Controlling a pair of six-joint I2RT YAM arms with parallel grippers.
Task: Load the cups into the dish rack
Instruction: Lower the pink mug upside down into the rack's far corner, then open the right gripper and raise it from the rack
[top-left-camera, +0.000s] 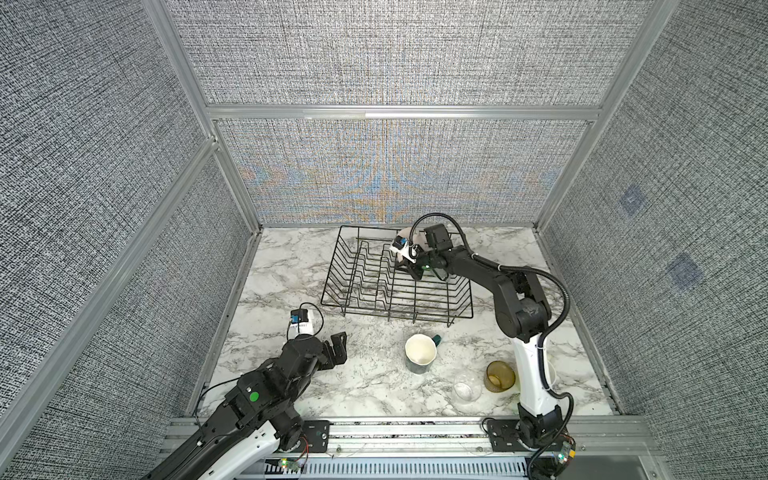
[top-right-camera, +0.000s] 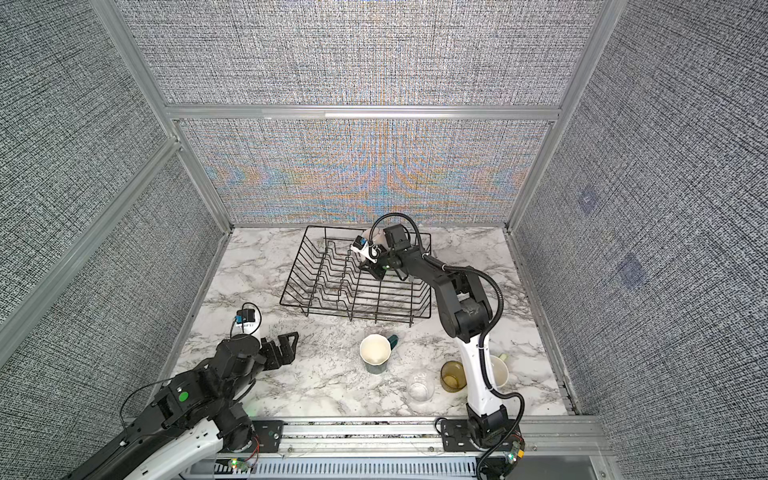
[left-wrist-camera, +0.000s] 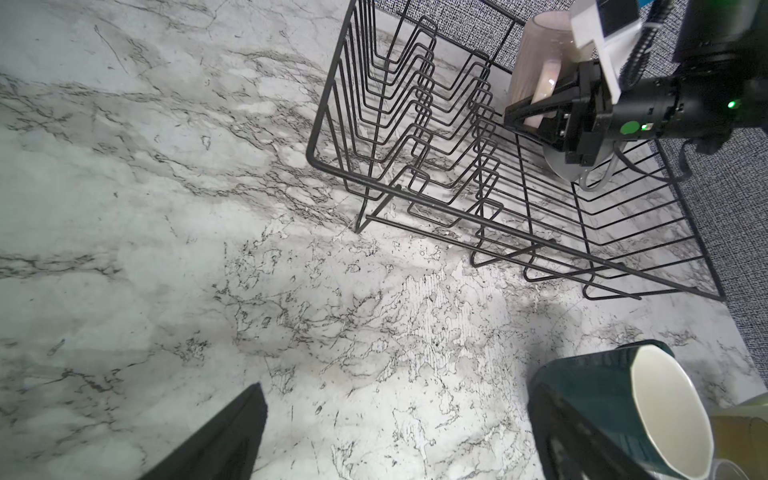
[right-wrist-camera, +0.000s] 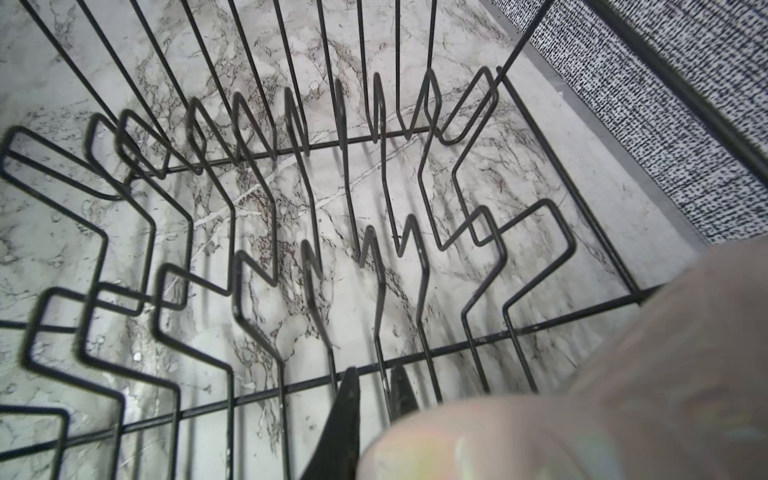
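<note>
The black wire dish rack (top-left-camera: 331, 266) (top-right-camera: 294, 266) stands at the back middle of the marble table. My right gripper (top-left-camera: 411, 270) (right-wrist-camera: 372, 374) is shut on the handle of the pale pink mug (top-left-camera: 407, 233) (top-right-camera: 376, 237) (left-wrist-camera: 536, 54) (right-wrist-camera: 623, 374), holding it over the rack's back right part. A grey rounded cup (left-wrist-camera: 559, 168) lies in the rack under that gripper. The dark teal mug (top-left-camera: 420, 353) (left-wrist-camera: 602, 395), the clear tumbler (top-left-camera: 466, 390), the amber tumbler (top-left-camera: 500, 376) and the pale yellow-green cup (top-right-camera: 500, 370) stand on the table in front. My left gripper (top-left-camera: 338, 345) (left-wrist-camera: 397, 388) is open and holds nothing, left of the teal mug.
The right arm's white lower link (top-left-camera: 534, 374) rises between the amber tumbler and the yellow-green cup. Fabric walls with aluminium posts close in three sides. A metal rail (top-left-camera: 415, 432) runs along the front edge. Bare marble lies left of the rack.
</note>
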